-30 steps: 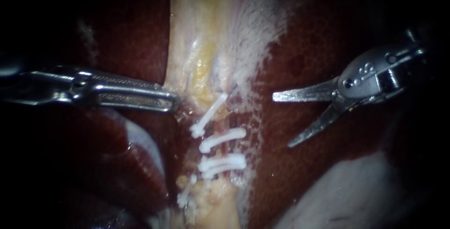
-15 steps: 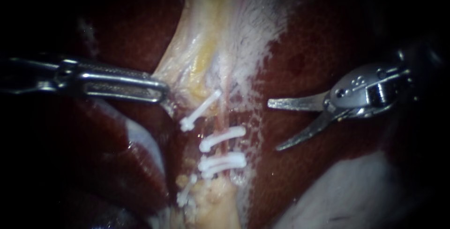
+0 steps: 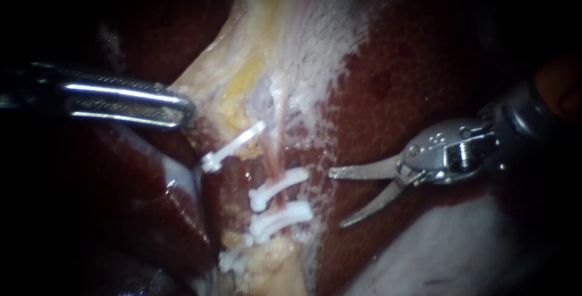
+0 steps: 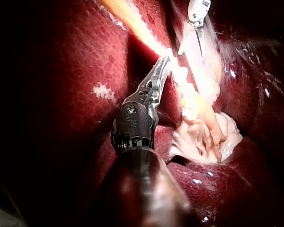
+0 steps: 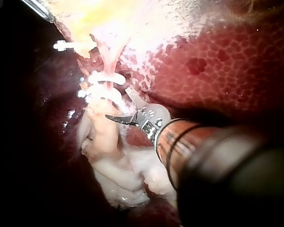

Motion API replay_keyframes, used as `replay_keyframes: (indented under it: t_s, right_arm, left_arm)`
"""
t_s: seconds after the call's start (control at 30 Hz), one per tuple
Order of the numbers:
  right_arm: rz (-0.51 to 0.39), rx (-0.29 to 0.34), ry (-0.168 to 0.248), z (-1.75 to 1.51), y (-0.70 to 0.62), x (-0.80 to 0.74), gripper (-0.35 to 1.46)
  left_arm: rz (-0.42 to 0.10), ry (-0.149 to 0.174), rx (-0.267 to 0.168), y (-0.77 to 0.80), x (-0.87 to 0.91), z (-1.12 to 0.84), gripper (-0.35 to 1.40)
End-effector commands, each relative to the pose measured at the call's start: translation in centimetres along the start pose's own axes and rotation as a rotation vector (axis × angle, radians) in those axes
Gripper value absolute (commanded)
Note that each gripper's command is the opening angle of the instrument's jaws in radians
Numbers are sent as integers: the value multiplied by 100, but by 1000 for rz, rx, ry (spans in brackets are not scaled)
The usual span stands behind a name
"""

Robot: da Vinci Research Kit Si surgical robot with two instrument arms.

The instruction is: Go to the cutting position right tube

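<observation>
Hovering over mottled liver, right instrument gapes; left instrument clamps pale tissue.

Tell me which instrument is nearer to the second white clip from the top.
Right. The right instrument has its open blades just beside the second clip, apart from it. The left instrument holds pale tissue farther away, beyond the top clip.

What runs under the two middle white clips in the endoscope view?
A thin pink tube passes under both clips, heading toward pale tissue below. The stretch beneath each clip is covered.
</observation>
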Motion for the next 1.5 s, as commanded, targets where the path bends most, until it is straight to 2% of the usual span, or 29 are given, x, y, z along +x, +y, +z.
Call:
replay_keyframes:
  t_s: [0.03,0.2,0.4,0.5,0.73,1.07,1.5]
  right_arm:
    - [10,0,-1,1,1,1,80]
    - [49,-3,-2,3,8,1,61]
    - [104,-4,-3,6,17,2,54]
    - [152,-7,-7,9,19,3,44]
    - [203,12,21,17,21,5,43]
    - [209,37,27,31,21,13,38]
    - [199,98,3,59,23,15,29]
  left_arm:
    - [0,0,-2,-1,-1,-1,-35]
    - [0,-3,-2,-6,-2,-1,-35]
    - [0,-3,-2,-7,-3,-1,-35]
    - [0,-3,-2,-7,-2,-1,-35]
    - [0,-3,-3,-8,-3,-1,-35]
    - [0,-4,-3,-8,-3,-1,-35]
    - [0,-4,-4,-9,-3,0,-35]
